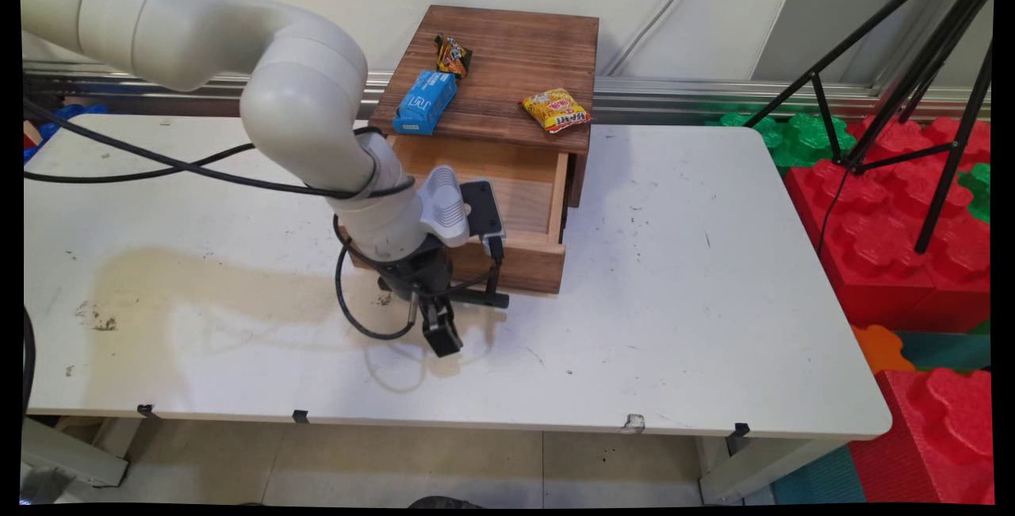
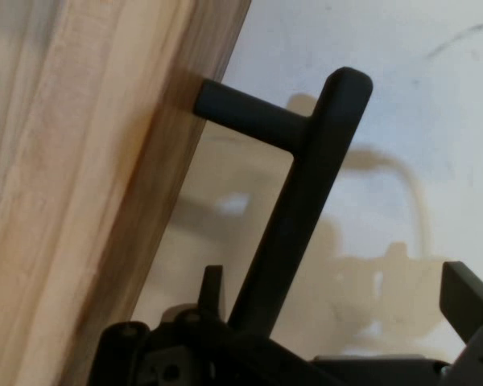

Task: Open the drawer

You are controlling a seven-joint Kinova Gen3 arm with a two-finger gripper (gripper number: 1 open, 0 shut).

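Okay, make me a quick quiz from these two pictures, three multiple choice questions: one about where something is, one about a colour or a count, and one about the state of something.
1. Where does the blue box lie?
A. on top of the wooden cabinet
B. inside the drawer
C. on the table

2. How many packets and boxes lie on the cabinet top?
A. one
B. three
C. five

3. What state is the drawer in?
A. pushed fully shut
B. pulled out
C. taken out and laid on the table

Answers:
1. A: the box rests at the left front of the top board.
2. B: the blue box, a yellow snack bag and a small dark packet.
3. B: its front stands out from the cabinet, showing the inside, with the black handle by the gripper.
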